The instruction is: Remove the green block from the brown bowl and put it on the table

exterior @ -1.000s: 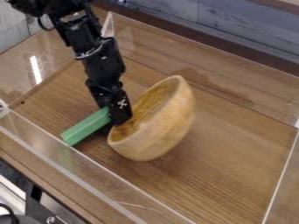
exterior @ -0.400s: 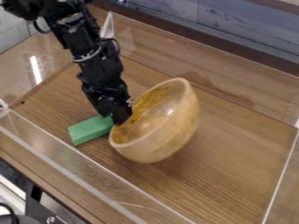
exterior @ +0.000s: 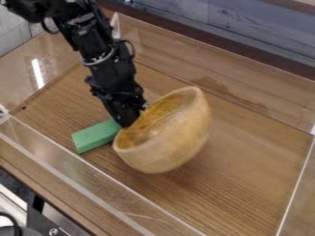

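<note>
The green block (exterior: 95, 137) lies on the counter (exterior: 234, 184), just lower-left of the tool (exterior: 127, 118), long axis diagonal beside the brown bowl (exterior: 167, 138); whether the tool's jaws are wide or narrow is unclear.

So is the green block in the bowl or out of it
Out. The green block lies flat on the table, beside the brown bowl, which is tipped.

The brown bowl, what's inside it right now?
The brown bowl is tipped toward the gripper, and the visible part of its inside shows only bare wood. The gripper covers the near rim. The green block lies outside, on the table.
</note>
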You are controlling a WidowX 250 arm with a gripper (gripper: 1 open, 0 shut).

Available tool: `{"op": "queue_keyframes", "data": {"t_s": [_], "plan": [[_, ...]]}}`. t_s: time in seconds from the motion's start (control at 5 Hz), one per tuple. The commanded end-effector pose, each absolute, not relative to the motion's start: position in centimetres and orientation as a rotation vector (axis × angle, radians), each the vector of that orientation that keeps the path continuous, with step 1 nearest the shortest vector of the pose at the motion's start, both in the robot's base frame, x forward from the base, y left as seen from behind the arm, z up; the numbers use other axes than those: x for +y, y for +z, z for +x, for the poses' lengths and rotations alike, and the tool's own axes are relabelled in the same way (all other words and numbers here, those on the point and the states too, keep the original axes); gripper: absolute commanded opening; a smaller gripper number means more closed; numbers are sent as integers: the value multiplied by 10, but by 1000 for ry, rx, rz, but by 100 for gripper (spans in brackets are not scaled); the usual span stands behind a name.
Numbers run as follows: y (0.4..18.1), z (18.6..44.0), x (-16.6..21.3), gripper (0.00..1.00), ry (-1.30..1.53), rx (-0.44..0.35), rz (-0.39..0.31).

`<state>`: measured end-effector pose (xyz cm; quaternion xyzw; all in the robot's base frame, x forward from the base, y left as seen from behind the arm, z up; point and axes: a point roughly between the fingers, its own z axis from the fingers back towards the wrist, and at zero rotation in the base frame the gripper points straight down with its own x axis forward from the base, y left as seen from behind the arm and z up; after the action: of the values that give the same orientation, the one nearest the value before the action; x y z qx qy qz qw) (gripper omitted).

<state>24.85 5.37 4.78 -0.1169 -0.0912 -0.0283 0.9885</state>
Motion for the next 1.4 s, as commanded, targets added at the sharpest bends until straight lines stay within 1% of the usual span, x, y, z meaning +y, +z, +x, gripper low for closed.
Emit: {"op": "queue_keyframes", "data": {"t_s": [0.0, 0.2, 0.6, 1.0, 1.2], "plan": [[63, 252, 52, 100, -6, -218, -220], [67, 251, 52, 0, 54, -220, -210], [68, 265, 69, 0, 43, -213, -204], [67, 252, 101, 0, -119, -185, -218], [65, 253, 114, 0, -100, -185, -221]]}}
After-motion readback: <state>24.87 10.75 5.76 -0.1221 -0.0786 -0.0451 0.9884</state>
